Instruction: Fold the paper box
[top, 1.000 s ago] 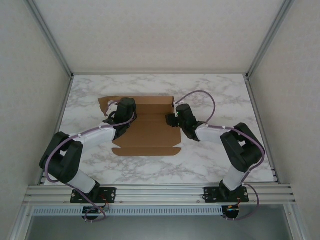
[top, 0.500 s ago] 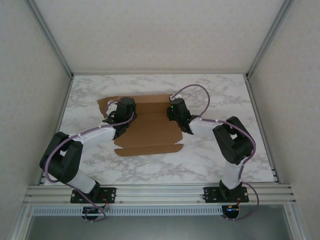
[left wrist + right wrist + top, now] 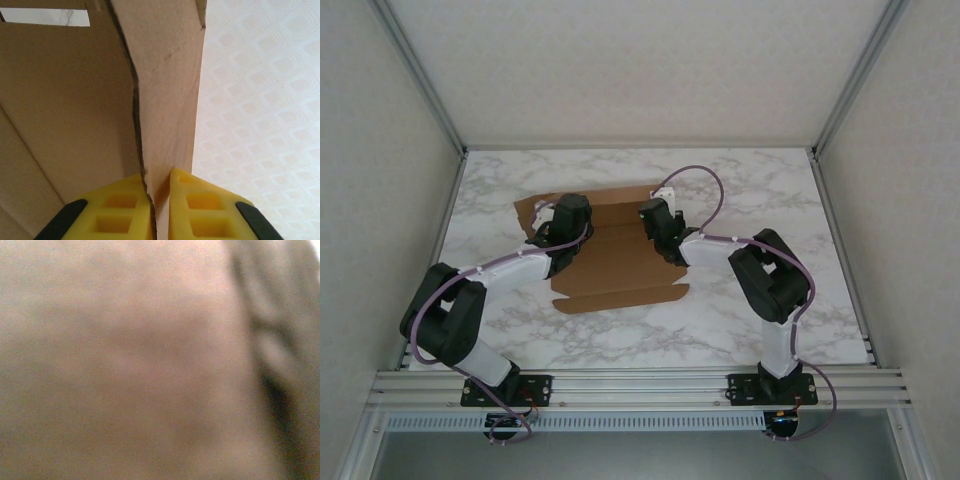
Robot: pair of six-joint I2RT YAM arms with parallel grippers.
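The paper box (image 3: pixel 615 268) is a brown cardboard sheet lying partly folded in the middle of the marble table. My left gripper (image 3: pixel 560 222) is at the box's left side. In the left wrist view its yellow fingers (image 3: pixel 125 205) are shut on a raised cardboard flap (image 3: pixel 167 75), with the left gripper (image 3: pixel 160 176) pinching the flap's edge. My right gripper (image 3: pixel 653 216) is over the box's right rear part, tilted down into it. The right wrist view is a brown blur of cardboard (image 3: pixel 125 360) very close to the lens, hiding the fingers.
The marble table (image 3: pixel 760 190) has bare surface to the right, behind and in front of the box. Aluminium frame posts (image 3: pixel 840 100) and pale walls close in the sides and back. The arms' bases sit on the near rail (image 3: pixel 640 385).
My right gripper has moved left onto the box's right rear part and closed. The box has shifted and turned slightly. The left gripper has kept its hold and place.
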